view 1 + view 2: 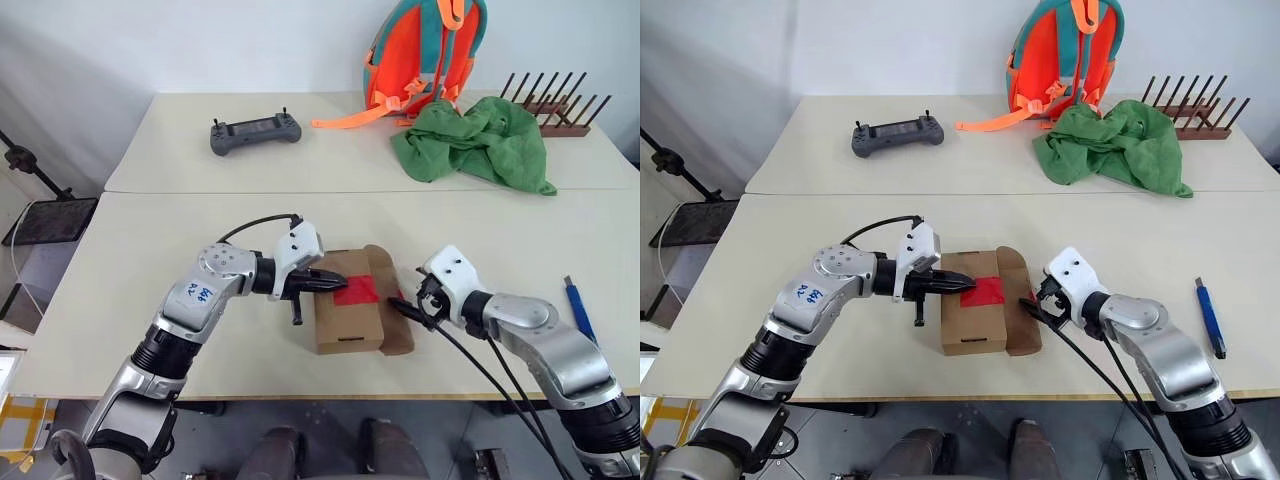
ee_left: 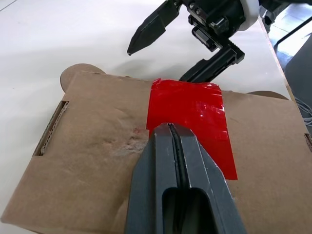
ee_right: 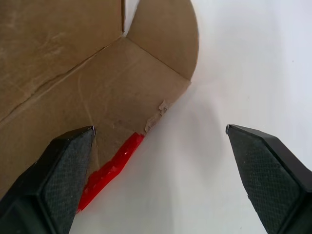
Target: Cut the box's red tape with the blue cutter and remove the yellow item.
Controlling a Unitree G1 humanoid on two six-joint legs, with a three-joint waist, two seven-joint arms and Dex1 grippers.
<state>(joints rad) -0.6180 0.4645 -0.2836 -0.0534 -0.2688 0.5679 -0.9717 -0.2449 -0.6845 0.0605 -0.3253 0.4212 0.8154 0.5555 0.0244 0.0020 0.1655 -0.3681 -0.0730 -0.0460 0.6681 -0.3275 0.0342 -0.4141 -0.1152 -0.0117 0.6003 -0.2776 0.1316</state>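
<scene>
**Tape parted, flap next, cutter parked**

Two pale tabletops pushed together under a white wall, and all the action is at the near edge. The left gripper [image 1: 335,281], fingers pressed tight together and holding nothing, pins the small brown cardboard box [image 1: 348,325] from above, its tip resting at the edge of the bright red tape patch [image 2: 190,117]. Opposite it, the right gripper [image 1: 407,304] stands wide open and empty, one finger over the swung-out side flap [image 3: 141,83], the other over bare table just beside it. The slim blue pen-shaped cutter [image 1: 579,309] lies on the table well apart, beyond the right arm's far side. So the cutting looks finished: the tape appears torn at the flap's edge. Still to come, by my read, is opening the box fully and pulling out the yellow item, hidden for now.
</scene>
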